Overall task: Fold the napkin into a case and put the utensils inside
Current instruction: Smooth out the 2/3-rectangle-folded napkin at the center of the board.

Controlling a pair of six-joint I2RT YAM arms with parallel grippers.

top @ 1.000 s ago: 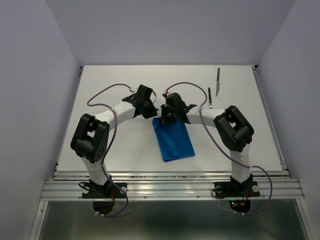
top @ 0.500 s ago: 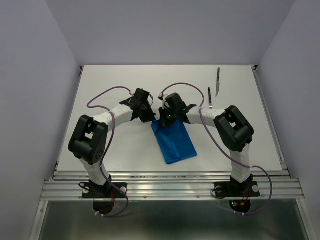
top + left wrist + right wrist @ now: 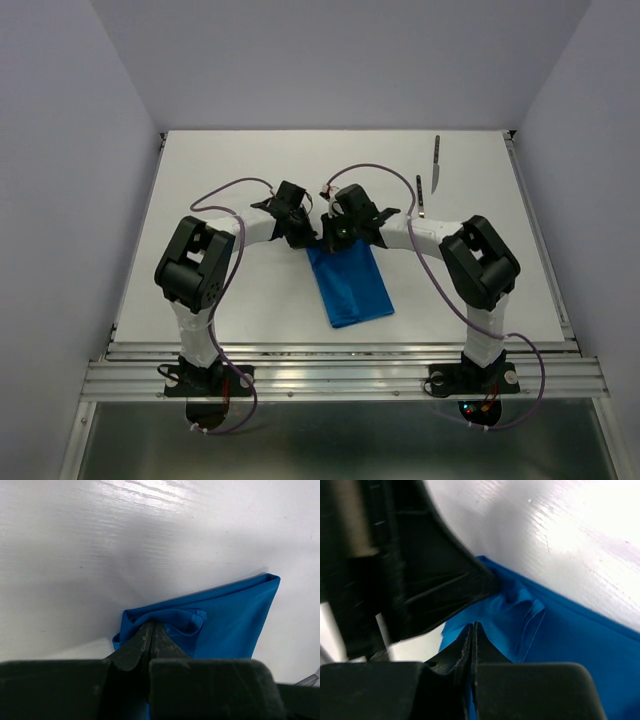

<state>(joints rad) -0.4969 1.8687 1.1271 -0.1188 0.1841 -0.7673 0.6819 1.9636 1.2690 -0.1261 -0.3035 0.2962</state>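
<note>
The blue napkin (image 3: 352, 288) lies folded into a broad rectangle in the middle of the table. At its far left corner my left gripper (image 3: 308, 240) is shut on a raised fold of the cloth (image 3: 165, 617), with its tips (image 3: 151, 626) buried in that fold. Close beside it my right gripper (image 3: 328, 240) is shut, tips (image 3: 472, 626) together over the napkin (image 3: 580, 650) near its left edge; no cloth shows between them. The knife (image 3: 436, 163) and fork (image 3: 421, 195) lie at the far right, away from both grippers.
The left gripper's black body (image 3: 420, 580) fills the upper left of the right wrist view, very near the right fingers. The table (image 3: 240, 290) is white, with walls on three sides and a metal rail (image 3: 340, 375) along the near edge.
Both grippers have stayed shut and shifted slightly at the napkin's far left corner. The left forearm has swung to the right, and the napkin's far edge sits a little nearer.
</note>
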